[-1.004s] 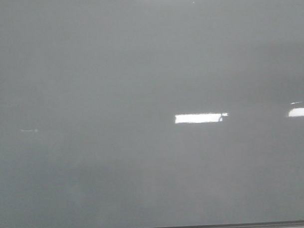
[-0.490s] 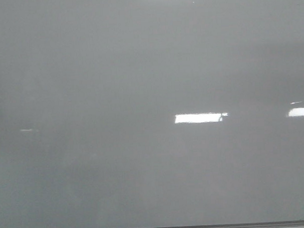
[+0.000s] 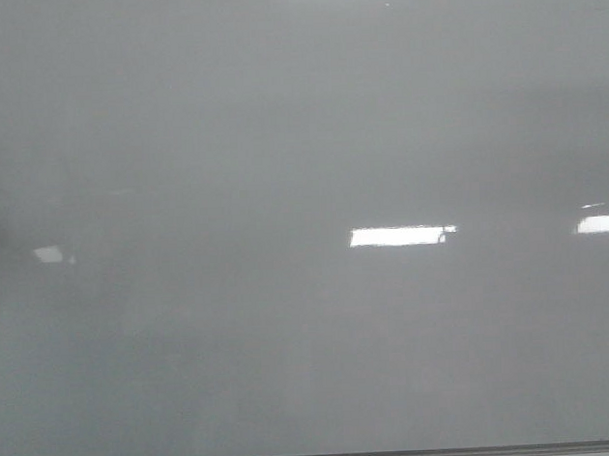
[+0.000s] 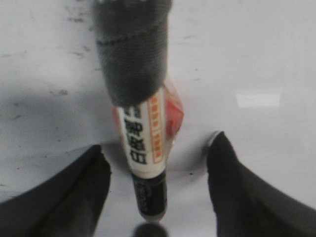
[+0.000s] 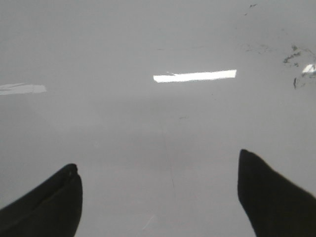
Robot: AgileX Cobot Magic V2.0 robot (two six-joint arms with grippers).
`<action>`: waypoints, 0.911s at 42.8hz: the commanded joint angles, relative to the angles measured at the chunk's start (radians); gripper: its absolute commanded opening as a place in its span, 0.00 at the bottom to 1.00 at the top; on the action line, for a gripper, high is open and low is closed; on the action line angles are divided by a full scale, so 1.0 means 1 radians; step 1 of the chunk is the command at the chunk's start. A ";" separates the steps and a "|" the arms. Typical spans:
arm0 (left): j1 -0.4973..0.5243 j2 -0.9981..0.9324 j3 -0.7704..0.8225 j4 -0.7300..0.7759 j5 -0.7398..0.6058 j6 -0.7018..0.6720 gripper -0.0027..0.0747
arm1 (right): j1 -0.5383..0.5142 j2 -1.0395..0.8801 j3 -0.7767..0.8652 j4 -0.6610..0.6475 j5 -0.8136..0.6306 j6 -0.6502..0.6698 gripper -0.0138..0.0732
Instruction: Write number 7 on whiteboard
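The whiteboard (image 3: 301, 138) is a glossy pale grey board that fills the front view, and no grippers show there. No number 7 shows in any view. In the left wrist view a white marker (image 4: 143, 143) with black print and an orange label hangs from a black-wrapped mount. Its dark tip (image 4: 152, 212) sits just off the whiteboard (image 4: 256, 59), over its own dark reflection. My left gripper (image 4: 159, 143) is open, with its fingers wide on either side of the marker and not touching it. My right gripper (image 5: 158, 158) is open and empty over the bare whiteboard (image 5: 158, 123).
A thin metal edge strip (image 3: 392, 455) runs along the board's lower edge. Bright rectangular light reflections (image 3: 400, 236) lie on the board. Old grey smudges (image 5: 296, 54) mark the board in the right wrist view, and more smudges (image 4: 59, 93) show in the left wrist view.
In the front view the small light patch at the board's left has grown brighter and shifted slightly up. A dim shadow has spread at the left edge.
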 commanded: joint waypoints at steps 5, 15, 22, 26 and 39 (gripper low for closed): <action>0.001 -0.026 -0.028 0.048 -0.098 0.000 0.21 | -0.001 0.016 -0.036 -0.009 -0.081 -0.003 0.91; 0.003 -0.044 -0.028 0.031 -0.047 0.000 0.11 | -0.001 0.016 -0.036 -0.009 -0.081 -0.003 0.91; -0.009 -0.153 -0.070 -0.037 0.181 0.000 0.11 | -0.001 0.016 -0.036 0.000 -0.069 -0.003 0.91; -0.035 -0.206 -0.125 -0.046 0.375 0.000 0.11 | 0.004 0.019 -0.047 0.044 -0.047 -0.004 0.91; -0.309 -0.246 -0.242 -0.193 0.584 0.305 0.11 | 0.135 0.198 -0.193 0.114 0.112 -0.141 0.91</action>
